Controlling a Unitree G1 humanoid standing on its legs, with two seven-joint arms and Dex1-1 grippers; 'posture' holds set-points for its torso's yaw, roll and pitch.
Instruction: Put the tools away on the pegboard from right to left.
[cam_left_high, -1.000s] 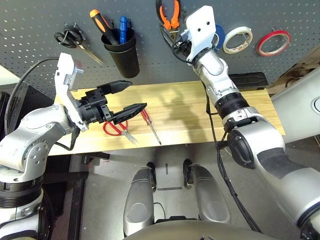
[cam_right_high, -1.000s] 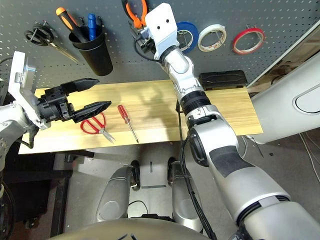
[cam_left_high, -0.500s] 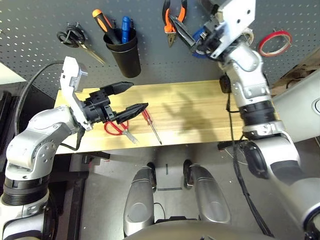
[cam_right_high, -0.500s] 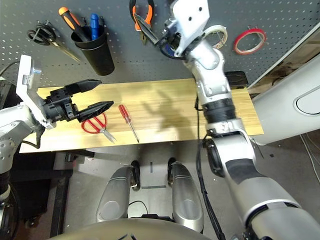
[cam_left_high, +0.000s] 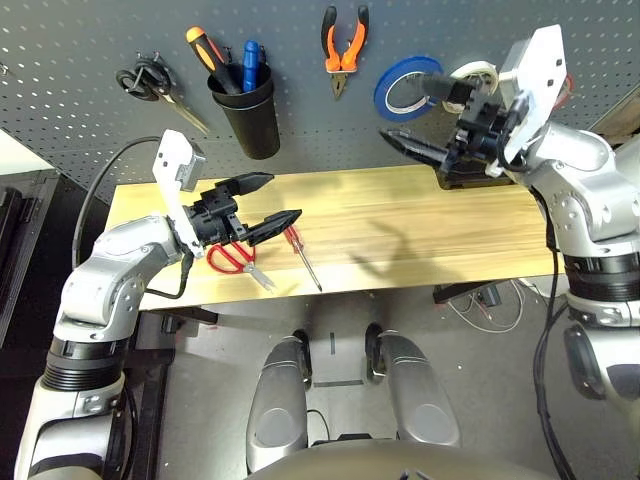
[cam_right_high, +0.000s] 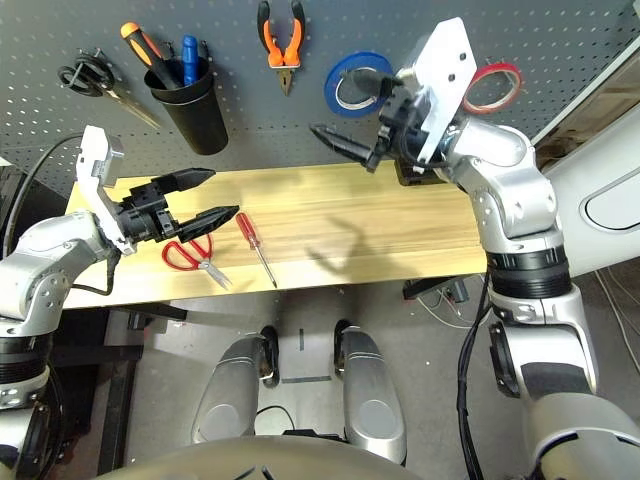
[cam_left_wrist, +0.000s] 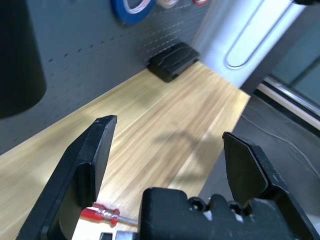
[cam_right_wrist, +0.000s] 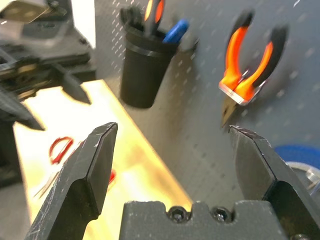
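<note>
Left gripper (cam_left_high: 262, 201) wide open, empty, above red-handled scissors (cam_left_high: 232, 258) and small red-handled screwdriver (cam_left_high: 301, 250) on the surface (cam_left_high: 420, 225) — descending off-centre risks nudging both; right gripper (cam_left_high: 420, 120) open, empty — pliers (cam_left_high: 342, 45) hang on pegboard (cam_left_high: 90, 40)

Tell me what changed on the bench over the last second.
The right hand, open and empty, drew back from the pliers, which now hang alone on the pegboard. The left hand, open, dipped slightly toward the scissors. Scissors and screwdriver stayed put.
</note>
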